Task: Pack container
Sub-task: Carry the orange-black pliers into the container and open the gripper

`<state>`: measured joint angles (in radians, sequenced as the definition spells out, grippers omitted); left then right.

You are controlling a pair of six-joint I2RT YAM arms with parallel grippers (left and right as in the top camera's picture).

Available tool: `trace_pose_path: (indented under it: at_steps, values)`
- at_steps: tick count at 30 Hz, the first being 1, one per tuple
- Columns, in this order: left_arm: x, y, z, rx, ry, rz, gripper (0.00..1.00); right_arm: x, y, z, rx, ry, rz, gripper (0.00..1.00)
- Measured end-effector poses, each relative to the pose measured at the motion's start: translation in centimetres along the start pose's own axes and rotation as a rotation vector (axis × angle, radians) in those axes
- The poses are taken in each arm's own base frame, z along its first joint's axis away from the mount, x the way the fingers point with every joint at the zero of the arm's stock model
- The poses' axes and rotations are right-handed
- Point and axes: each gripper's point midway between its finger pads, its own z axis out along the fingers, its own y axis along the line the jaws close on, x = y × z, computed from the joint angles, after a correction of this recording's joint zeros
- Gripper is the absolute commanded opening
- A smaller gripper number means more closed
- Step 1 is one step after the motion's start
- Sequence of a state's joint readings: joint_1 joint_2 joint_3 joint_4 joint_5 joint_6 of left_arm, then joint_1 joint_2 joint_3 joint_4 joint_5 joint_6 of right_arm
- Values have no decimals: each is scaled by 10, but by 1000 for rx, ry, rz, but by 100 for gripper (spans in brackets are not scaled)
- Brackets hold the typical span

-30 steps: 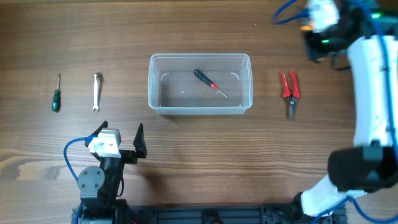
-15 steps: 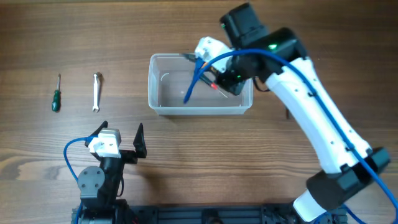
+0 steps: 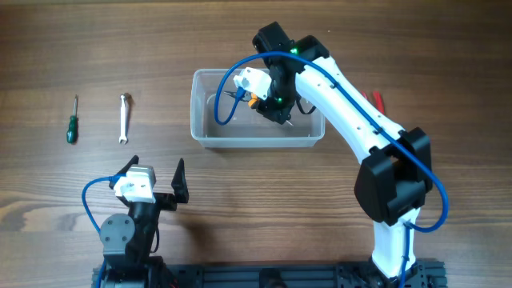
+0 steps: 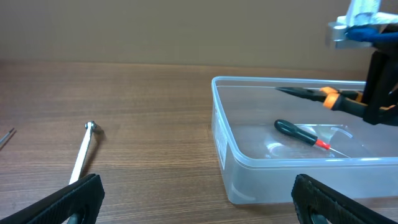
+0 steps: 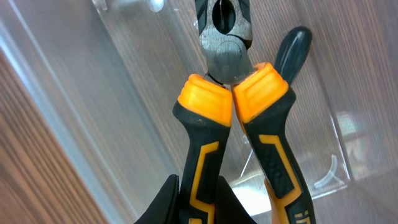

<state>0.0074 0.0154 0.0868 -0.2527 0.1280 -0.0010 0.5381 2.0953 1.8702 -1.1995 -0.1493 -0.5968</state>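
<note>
Right gripper [image 5: 198,202] clenched on the orange-and-black handles of the pliers [image 5: 230,106], I hold them over the container [image 3: 195,120], nose pointing toward its left end. From the left wrist camera the pliers hang near rim height, above the floor of the tub and clear of the black-handled screwdriver [image 4: 298,132] lying inside.

Left gripper [image 3: 156,172] is raised above the near edge of the table [image 3: 256,208], fingers spread wide and holding nothing.

I count one container, two grippers, two screwdrivers, one wrench, one pair of pliers in hand and one red-handled tool. The container lies at the middle of the table, long side across, directly beneath the right gripper and well apart from the left one, up and to its right in the overhead view.

Left of the container, the wrench [image 3: 123,118] and the green screwdriver [image 3: 72,120] lie side by side, apart from each other, both running front to back. The red-handled tool [image 3: 374,99] lies right of the container, mostly hidden by the right arm, so I cannot tell its kind.
</note>
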Motion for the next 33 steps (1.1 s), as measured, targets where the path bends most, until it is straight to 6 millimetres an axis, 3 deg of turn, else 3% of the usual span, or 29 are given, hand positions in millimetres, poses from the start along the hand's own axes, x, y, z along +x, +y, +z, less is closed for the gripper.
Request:
trace_pose_path:
  at_steps: [17, 22, 26, 28, 33]
  values:
    - [0, 0, 0, 0, 0, 0, 100, 3, -6, 60, -55, 59, 41, 6]
    - [0, 0, 0, 0, 0, 0, 100, 5, -6, 68, -66, 73, 52, 18]
    - [0, 0, 0, 0, 0, 0, 100, 4, -6, 69, -68, 69, 65, 22]
    - [0, 0, 0, 0, 0, 0, 100, 4, -5, 69, -70, 66, 69, 31]
    - [0, 0, 0, 0, 0, 0, 100, 3, -5, 69, -72, 65, 77, 34]
